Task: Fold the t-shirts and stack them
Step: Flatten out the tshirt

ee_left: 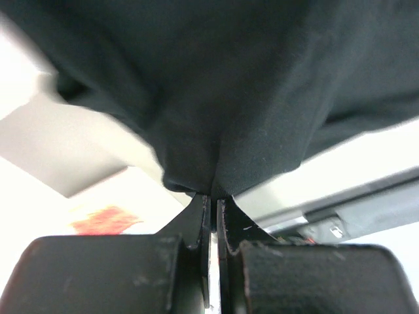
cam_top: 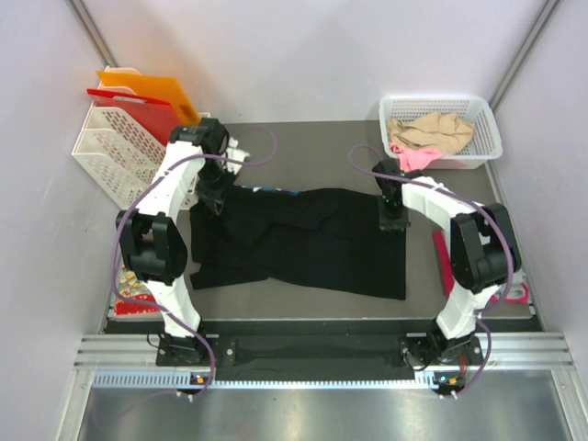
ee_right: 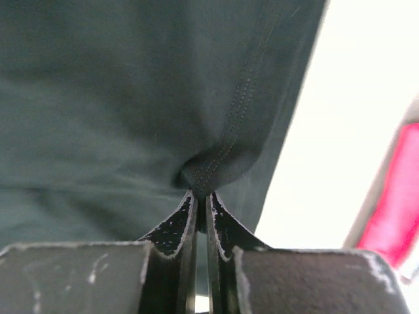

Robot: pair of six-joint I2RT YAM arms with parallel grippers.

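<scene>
The large black t-shirt (cam_top: 303,241) lies spread across the middle of the table. My left gripper (cam_top: 215,195) is shut on its far left edge, and the cloth bunches between the fingertips in the left wrist view (ee_left: 216,131). My right gripper (cam_top: 394,217) is shut on its far right hem, whose stitching shows in the right wrist view (ee_right: 222,157). A beige t-shirt (cam_top: 432,131) and a pink t-shirt (cam_top: 413,158) lie in the white basket (cam_top: 487,138) at the back right. The daisy print and grey shirts are out of view.
A white rack (cam_top: 106,152) with red and orange folders (cam_top: 152,99) stands at the back left. A red patterned card (cam_top: 138,299) lies by the left arm's base. The magenta shirt lies by the right arm.
</scene>
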